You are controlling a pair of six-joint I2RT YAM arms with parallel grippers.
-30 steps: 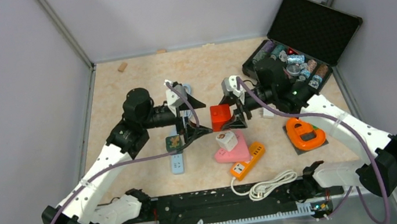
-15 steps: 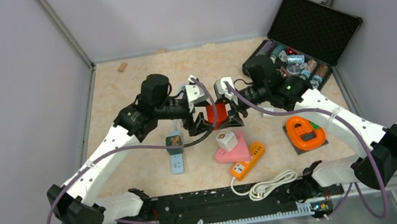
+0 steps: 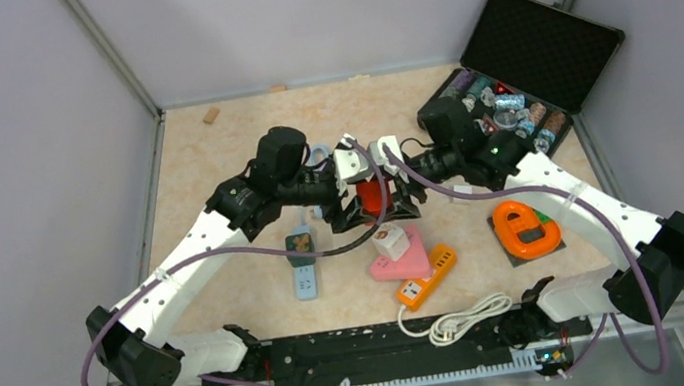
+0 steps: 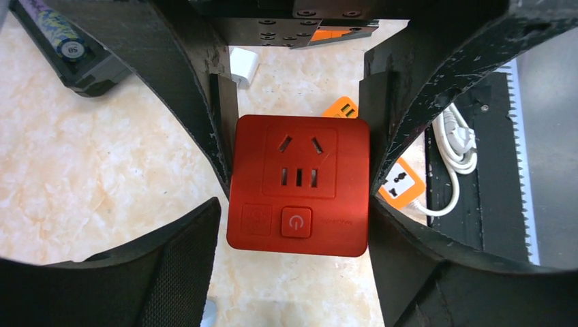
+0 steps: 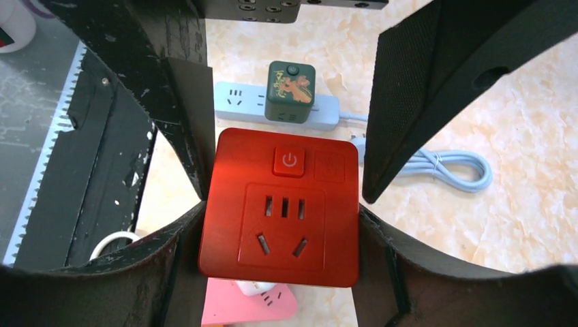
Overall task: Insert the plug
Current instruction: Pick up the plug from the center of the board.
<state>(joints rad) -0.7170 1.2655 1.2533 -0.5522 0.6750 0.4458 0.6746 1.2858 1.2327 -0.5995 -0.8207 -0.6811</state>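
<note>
Top external: both arms converge mid-surface [image 3: 222, 159] on red socket cube [image 3: 374, 197], which sits near pink adapter [image 3: 406, 261] w/ white cube [image 3: 389, 241] on it. Right wrist: right end effector [image 5: 281, 211] pinches cube's two sides, socket face toward cam. Left wrist: left end effector [image 4: 296, 204] straddles same cube from opp. side; one finger touching, other just beside, can't tell if clamped. Blue power strip [image 5: 272, 109] w/ green cube [image 5: 291, 83] lies past it.
</note>
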